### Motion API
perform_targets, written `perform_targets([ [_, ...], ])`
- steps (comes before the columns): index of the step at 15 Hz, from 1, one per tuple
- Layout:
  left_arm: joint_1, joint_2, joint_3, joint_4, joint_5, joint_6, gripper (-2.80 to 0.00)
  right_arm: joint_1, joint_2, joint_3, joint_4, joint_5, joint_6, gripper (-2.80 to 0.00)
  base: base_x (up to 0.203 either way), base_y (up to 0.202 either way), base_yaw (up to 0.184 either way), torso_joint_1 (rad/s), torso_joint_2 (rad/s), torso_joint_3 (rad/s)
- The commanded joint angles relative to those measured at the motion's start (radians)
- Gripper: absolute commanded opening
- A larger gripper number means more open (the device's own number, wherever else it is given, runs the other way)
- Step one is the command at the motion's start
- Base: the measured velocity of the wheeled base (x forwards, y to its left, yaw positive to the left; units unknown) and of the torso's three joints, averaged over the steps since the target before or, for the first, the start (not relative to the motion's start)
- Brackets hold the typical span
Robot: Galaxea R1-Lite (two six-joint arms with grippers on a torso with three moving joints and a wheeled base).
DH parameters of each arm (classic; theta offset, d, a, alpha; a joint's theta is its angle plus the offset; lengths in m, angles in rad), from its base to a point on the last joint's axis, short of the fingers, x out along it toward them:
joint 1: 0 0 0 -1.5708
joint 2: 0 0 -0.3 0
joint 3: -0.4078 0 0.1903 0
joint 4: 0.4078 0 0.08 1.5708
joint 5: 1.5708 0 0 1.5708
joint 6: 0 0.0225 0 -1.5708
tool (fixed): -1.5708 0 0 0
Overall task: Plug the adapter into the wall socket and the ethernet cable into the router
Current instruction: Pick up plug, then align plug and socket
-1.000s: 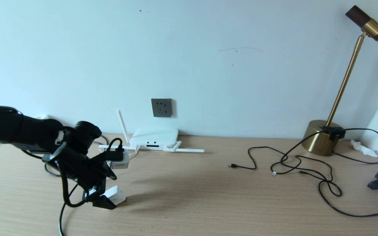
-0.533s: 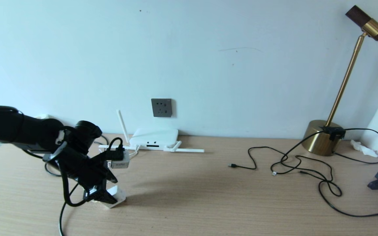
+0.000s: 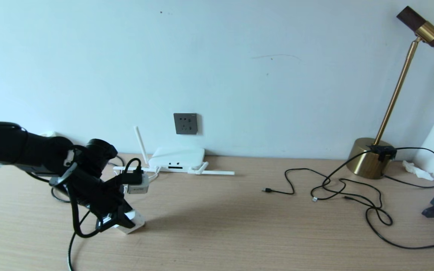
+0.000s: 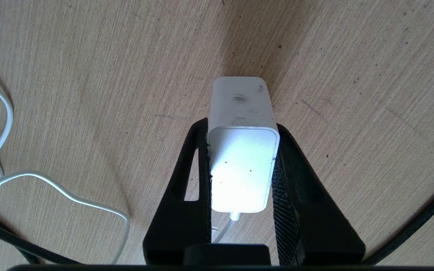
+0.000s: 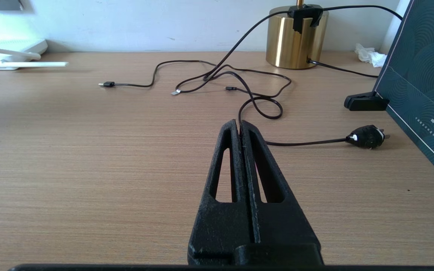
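Observation:
The adapter (image 3: 135, 224), a small white cube, rests on the wooden table at the left. My left gripper (image 3: 121, 222) reaches down over it. In the left wrist view the adapter (image 4: 239, 165) sits between the fingers of the left gripper (image 4: 241, 126), both pads pressed against its sides. Its thin white cord (image 4: 51, 180) trails off beside a thick black cable (image 4: 2, 235) whose plug end is hidden. The router (image 3: 177, 158) lies against the wall below the dark grey wall socket (image 3: 185, 123). My right gripper (image 5: 239, 126) is shut and empty above the table's right half.
Thin black cables (image 3: 337, 188) sprawl over the right of the table, with a black plug (image 5: 367, 136) at one end. A brass lamp base (image 3: 369, 158) and a tissue (image 3: 414, 169) stand by the wall. A dark box (image 5: 424, 82) leans at the far right.
My left gripper has come down over the adapter, which earlier showed beside the fingertips, and its fingers now hold it on both sides. Nothing else has moved.

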Motion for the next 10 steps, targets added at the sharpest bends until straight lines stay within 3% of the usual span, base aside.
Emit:
perform_targets([
  [1, 0.000, -0.032, 0.002, -0.006, -0.043, 0.005, -2.80, 0.000, 0.000, 0.011, 0.000, 0.000, 0.000, -2.80, 0.000, 0.000, 0.000, 0.000, 0.00, 0.000],
  [2, 0.000, -0.052, 0.011, -0.036, -0.082, 0.001, -2.80, 0.000, 0.000, 0.011, 0.000, 0.000, 0.000, -2.80, 0.000, 0.000, 0.000, 0.000, 0.00, 0.000],
  [4, -0.002, -0.076, 0.050, -0.221, -0.146, -0.055, -2.80, 0.000, 0.000, 0.011, 0.000, 0.000, 0.000, -2.80, 0.000, 0.000, 0.000, 0.000, 0.00, 0.000],
  [5, -0.012, -0.079, 0.071, -0.360, -0.166, -0.144, -2.80, 0.000, 0.000, 0.011, 0.000, 0.000, 0.000, -2.80, 0.000, 0.000, 0.000, 0.000, 0.00, 0.000],
  [7, -0.046, -0.074, 0.110, -0.648, -0.179, -0.383, -2.80, 0.000, 0.000, 0.011, 0.000, 0.000, 0.000, -2.80, 0.000, 0.000, 0.000, 0.000, 0.00, 0.000],
  [10, -0.108, -0.022, 0.166, -0.981, -0.109, -0.741, -2.80, 0.000, 0.000, 0.011, 0.000, 0.000, 0.000, -2.80, 0.000, 0.000, 0.000, 0.000, 0.00, 0.000],
])
